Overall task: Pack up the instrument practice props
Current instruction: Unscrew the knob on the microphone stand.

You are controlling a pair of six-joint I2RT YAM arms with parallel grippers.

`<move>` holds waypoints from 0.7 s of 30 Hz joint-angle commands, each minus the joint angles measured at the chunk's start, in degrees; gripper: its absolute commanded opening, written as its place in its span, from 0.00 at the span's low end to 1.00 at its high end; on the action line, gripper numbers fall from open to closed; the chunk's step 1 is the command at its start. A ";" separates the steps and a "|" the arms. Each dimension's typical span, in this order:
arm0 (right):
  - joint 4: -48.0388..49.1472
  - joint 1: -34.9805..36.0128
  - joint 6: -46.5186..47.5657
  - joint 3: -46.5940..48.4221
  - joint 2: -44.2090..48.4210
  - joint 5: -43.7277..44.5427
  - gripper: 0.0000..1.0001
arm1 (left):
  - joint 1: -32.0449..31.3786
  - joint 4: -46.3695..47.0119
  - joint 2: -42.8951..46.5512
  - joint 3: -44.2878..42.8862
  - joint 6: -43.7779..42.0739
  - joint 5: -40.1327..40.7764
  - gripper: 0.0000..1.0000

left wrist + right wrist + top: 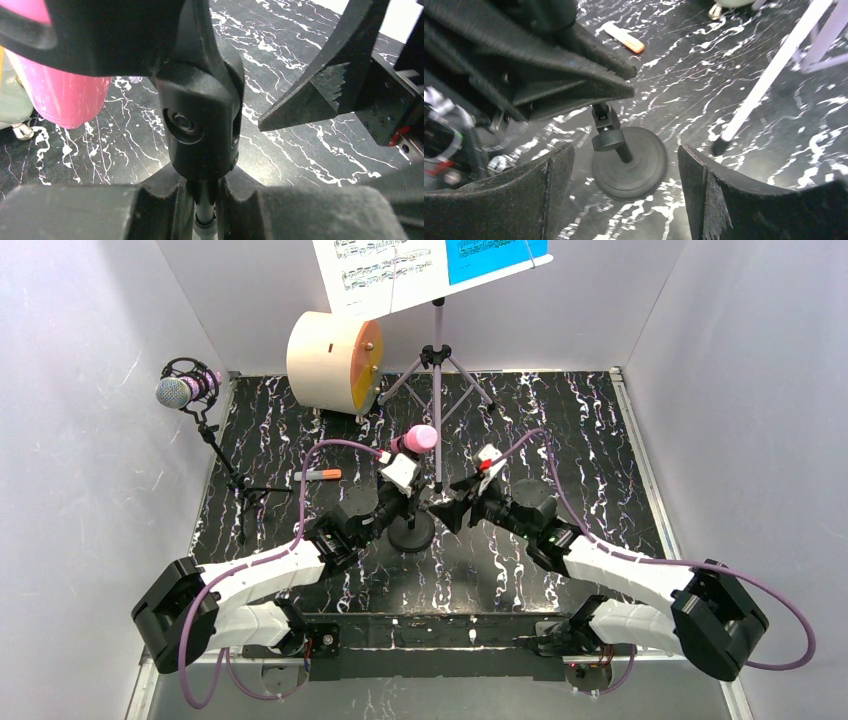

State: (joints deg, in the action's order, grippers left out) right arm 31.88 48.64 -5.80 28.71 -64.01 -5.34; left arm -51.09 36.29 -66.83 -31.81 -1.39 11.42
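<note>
The pink microphone (pixel 417 438) sits tilted on a black mic stand with a round base (pixel 411 533) at mid-table. My left gripper (pixel 397 502) is shut on the stand's thin stem (pixel 206 212), just below its black swivel joint (pixel 200 130); the pink microphone (pixel 65 95) fills the upper left of that view. My right gripper (pixel 453 508) stands open beside the stand, its fingers well above the round base (pixel 629 167) without touching it. The glittery purple microphone (pixel 185 390) sits on a black tripod (pixel 232 475) at far left. The lilac music rack (pixel 437 365) holds sheet-music pages (pixel 430 265) at the back.
A cream drum with an orange face (pixel 335 360) lies on its side at the back left of centre. An orange marker (pixel 322 475) lies left of the stand. One leg of the music rack (pixel 769 75) ends close to my right gripper. White walls enclose the table.
</note>
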 commanded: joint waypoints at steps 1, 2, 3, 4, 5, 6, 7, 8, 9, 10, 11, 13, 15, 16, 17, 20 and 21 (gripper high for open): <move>7.82 -4.29 -23.64 -0.12 -2.20 -9.76 0.82 | -0.68 -4.83 -0.89 1.07 0.24 -1.40 0.00; 9.46 -5.05 -26.50 -0.40 -3.00 -10.50 0.82 | -0.72 -4.83 -0.85 1.05 0.25 -1.40 0.00; 10.92 -5.83 -29.05 -0.75 -4.02 -11.02 0.81 | -0.68 -4.83 -0.85 1.05 0.25 -1.44 0.00; 12.32 -6.56 -31.31 -1.21 -4.89 -11.75 0.80 | -0.68 -4.83 -0.78 1.05 0.29 -1.53 0.00; 13.92 -7.29 -33.51 -1.61 -5.90 -12.49 0.80 | -0.68 -4.81 -0.76 1.05 0.28 -1.59 0.00; 15.27 -7.92 -35.37 -1.94 -6.85 -13.10 0.79 | -0.68 -4.75 -0.69 1.12 0.40 -1.66 0.00; 16.56 -8.29 -37.07 -2.18 -7.97 -13.83 0.78 | -0.68 -4.74 -0.64 1.14 0.40 -1.62 0.00; 17.73 -8.69 -38.45 -2.38 -9.12 -14.56 0.77 | -0.68 -4.67 -0.59 1.14 0.42 -1.66 0.00; 18.75 -9.01 -39.74 -2.54 -10.11 -15.14 0.77 | -0.70 -4.66 -0.46 1.14 0.44 -1.63 0.00; 20.11 -9.18 -40.95 -2.87 -11.09 -15.72 0.76 | -0.68 -4.61 -0.42 1.26 0.47 -1.64 0.00; 21.59 -9.39 -41.94 -3.18 -12.00 -16.17 0.75 | -0.68 -4.54 -0.33 1.27 0.46 -1.60 0.00; 23.96 -9.52 -43.65 -3.39 -13.75 -17.00 0.72 | -0.68 -4.52 -0.23 1.31 0.58 -1.58 0.00; 25.08 -9.53 -44.41 -3.17 -15.18 -17.72 0.69 | -0.68 -4.48 -0.14 1.32 0.60 -1.58 0.00; 25.43 -9.53 -44.69 -3.06 -15.79 -18.02 0.68 | -0.68 -4.48 -0.14 1.31 0.60 -1.53 0.00; 26.06 -9.53 -44.97 -3.05 -16.40 -18.26 0.67 | -0.68 -4.43 -0.08 1.39 0.60 -1.57 0.00; 28.07 -9.55 -45.53 -3.05 -17.75 -18.71 0.64 | -0.71 -4.39 0.03 1.50 0.60 -1.58 0.00; 28.40 -9.53 -45.57 -3.00 -18.03 -18.79 0.63 | -0.70 -4.27 0.03 1.62 0.60 -1.51 0.00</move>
State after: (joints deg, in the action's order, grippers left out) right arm 53.08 39.33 -49.08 25.34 -81.14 -22.31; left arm -51.22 35.53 -66.92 -31.59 -0.84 10.87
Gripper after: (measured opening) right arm 0.644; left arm 0.142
